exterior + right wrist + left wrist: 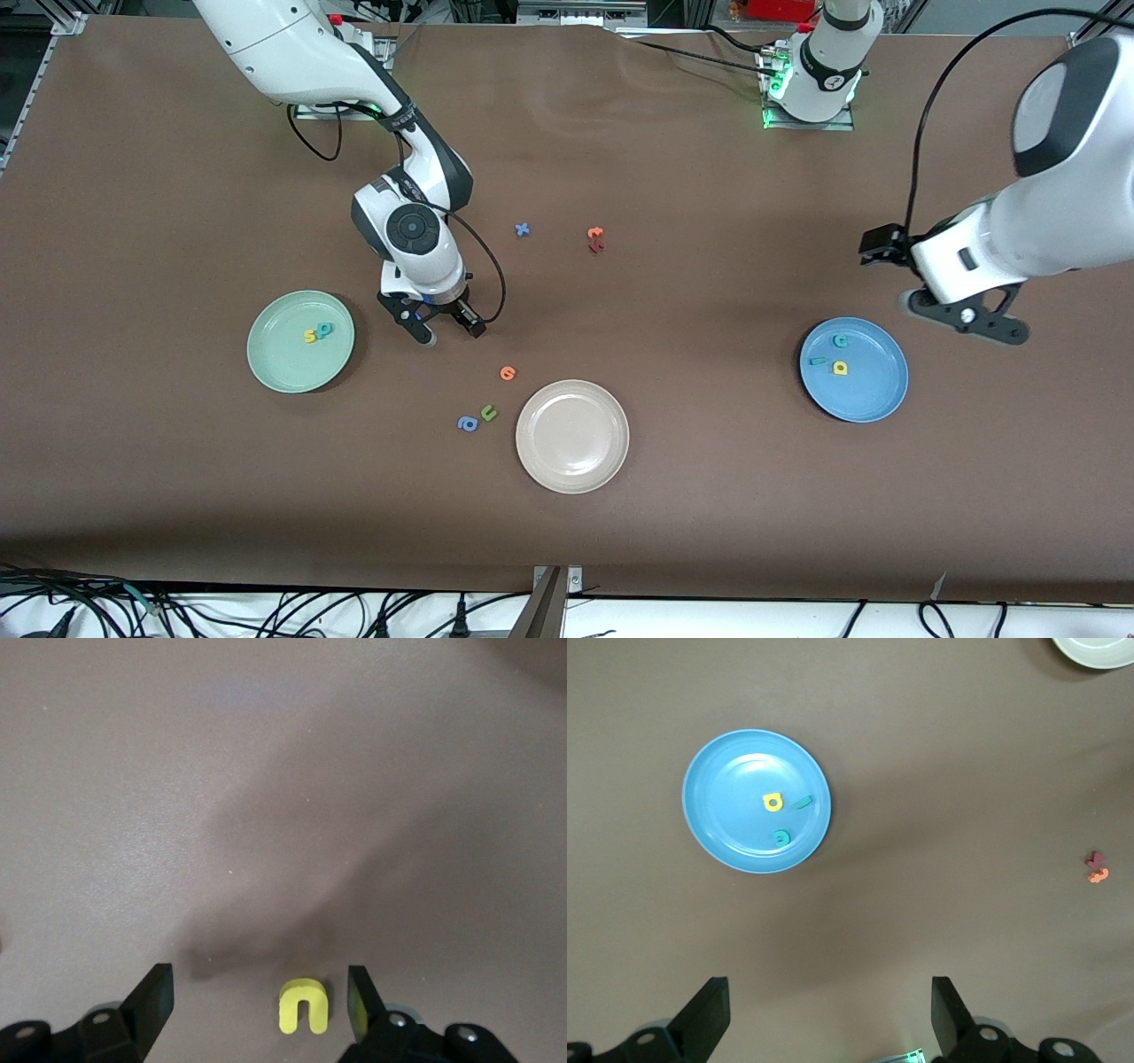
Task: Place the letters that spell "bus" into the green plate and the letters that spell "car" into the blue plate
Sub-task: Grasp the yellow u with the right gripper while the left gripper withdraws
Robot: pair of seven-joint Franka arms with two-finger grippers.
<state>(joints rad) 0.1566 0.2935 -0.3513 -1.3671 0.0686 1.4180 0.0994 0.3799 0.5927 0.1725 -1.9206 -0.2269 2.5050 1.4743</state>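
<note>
You are looking at the green plate (pixel 299 341) carrying a yellow "s" (pixel 310 337) and a teal "b" (pixel 324 329), while the blue plate (pixel 854 369) is carrying the teal "c" (pixel 840 340), teal "r" (pixel 818 361) and yellow "a" (pixel 840 368). The beige plate (pixel 572 435) is sitting on the brown counter (pixel 673 496). Your right hand (pixel 440 330) is hanging low beside the green plate, fingers spread, the yellow "u" (pixel 303 1006) lying loose between them; your left hand (pixel 966 317) is hovering wide open, holding nothing, by the blue plate.

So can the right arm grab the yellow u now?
Probably yes. The right gripper is low over the table with open jaws, and the yellow u lies between its fingers with nothing blocking.
</note>
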